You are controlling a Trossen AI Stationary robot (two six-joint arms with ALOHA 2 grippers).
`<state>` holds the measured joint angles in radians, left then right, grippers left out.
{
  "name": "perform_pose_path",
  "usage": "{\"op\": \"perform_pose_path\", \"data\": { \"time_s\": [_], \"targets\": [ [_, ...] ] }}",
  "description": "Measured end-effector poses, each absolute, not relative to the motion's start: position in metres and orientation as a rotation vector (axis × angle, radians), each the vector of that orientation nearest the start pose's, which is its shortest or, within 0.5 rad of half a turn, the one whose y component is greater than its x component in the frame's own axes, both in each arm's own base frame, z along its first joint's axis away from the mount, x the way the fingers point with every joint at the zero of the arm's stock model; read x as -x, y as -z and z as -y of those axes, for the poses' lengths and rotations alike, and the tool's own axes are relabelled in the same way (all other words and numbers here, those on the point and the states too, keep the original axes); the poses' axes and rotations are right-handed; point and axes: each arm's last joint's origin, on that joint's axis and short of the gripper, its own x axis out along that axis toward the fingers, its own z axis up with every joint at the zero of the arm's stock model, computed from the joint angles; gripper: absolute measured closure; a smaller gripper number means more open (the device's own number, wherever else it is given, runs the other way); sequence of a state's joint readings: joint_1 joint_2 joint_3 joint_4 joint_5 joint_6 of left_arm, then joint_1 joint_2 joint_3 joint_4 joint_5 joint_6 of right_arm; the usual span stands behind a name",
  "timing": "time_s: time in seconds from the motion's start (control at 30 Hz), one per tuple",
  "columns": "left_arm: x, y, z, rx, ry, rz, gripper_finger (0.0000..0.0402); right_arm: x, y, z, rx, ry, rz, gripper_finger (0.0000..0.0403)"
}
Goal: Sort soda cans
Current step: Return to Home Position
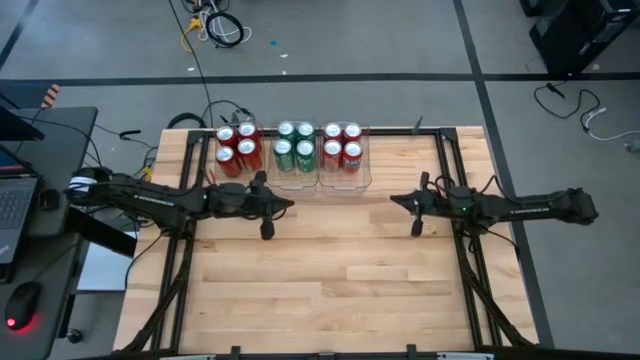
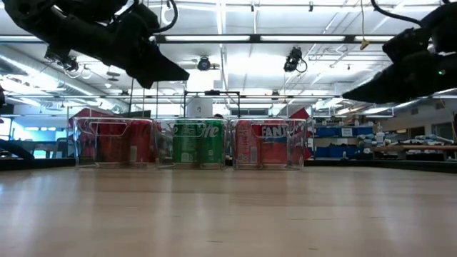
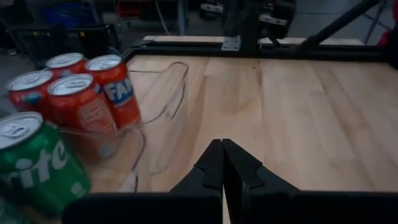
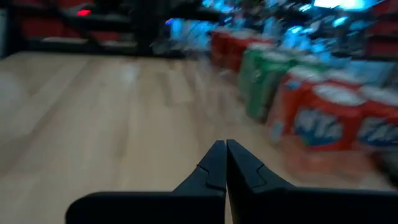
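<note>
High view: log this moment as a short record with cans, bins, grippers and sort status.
left bin: four red cans
middle bin: four green cans
right bin: four red cans
loose cans on table: none
left gripper: shut, empty, raised in front of the middle bin
right gripper: shut, empty, raised to the right of the bins
sort: looks complete

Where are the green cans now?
In the high view, the green cans stand in the middle bin near the top edge of the table, between the left red cans and the right red cans.
</note>
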<state>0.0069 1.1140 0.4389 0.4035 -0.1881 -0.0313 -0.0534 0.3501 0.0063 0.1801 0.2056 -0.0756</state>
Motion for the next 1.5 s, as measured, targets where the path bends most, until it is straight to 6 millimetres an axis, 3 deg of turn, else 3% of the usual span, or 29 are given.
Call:
{"op": "perform_pose_path", "data": {
  "time_s": [0.2, 0.33, 0.67, 0.9, 1.07, 1.13, 1.3, 1.5],
  "targets": [
    [-0.214, -0.208, -0.014, 0.024, -0.180, -0.213, 0.0402, -0.106, -0.155, 0.011, 0.054, 0.079, -0.131, 0.0403],
    [-0.199, -0.202, -0.017, 0.045, -0.153, -0.111, 0.0402, -0.101, -0.161, 0.017, 0.077, 0.138, -0.066, 0.0403],
    [-0.153, -0.194, -0.017, 0.047, -0.175, 0.000, 0.0402, -0.102, -0.158, 0.023, 0.067, 0.180, -0.096, 0.0403],
    [-0.130, -0.192, -0.018, 0.024, -0.269, -0.044, 0.0402, -0.101, -0.158, 0.025, 0.054, 0.197, -0.099, 0.0403],
    [-0.112, -0.192, -0.017, -0.023, -0.320, 0.076, 0.0402, -0.101, -0.158, 0.026, 0.033, 0.208, -0.096, 0.0403],
    [-0.107, -0.178, -0.017, -0.023, -0.321, 0.110, 0.0402, -0.101, -0.158, 0.026, 0.031, 0.209, -0.096, 0.0403],
    [-0.095, -0.176, -0.016, -0.017, -0.342, 0.101, 0.0402, -0.101, -0.158, 0.027, 0.020, 0.219, -0.095, 0.0403],
    [-0.096, -0.170, -0.017, -0.004, -0.374, 0.041, 0.0402, -0.100, -0.158, 0.030, -0.004, 0.255, -0.097, 0.0403]
  ]
}}
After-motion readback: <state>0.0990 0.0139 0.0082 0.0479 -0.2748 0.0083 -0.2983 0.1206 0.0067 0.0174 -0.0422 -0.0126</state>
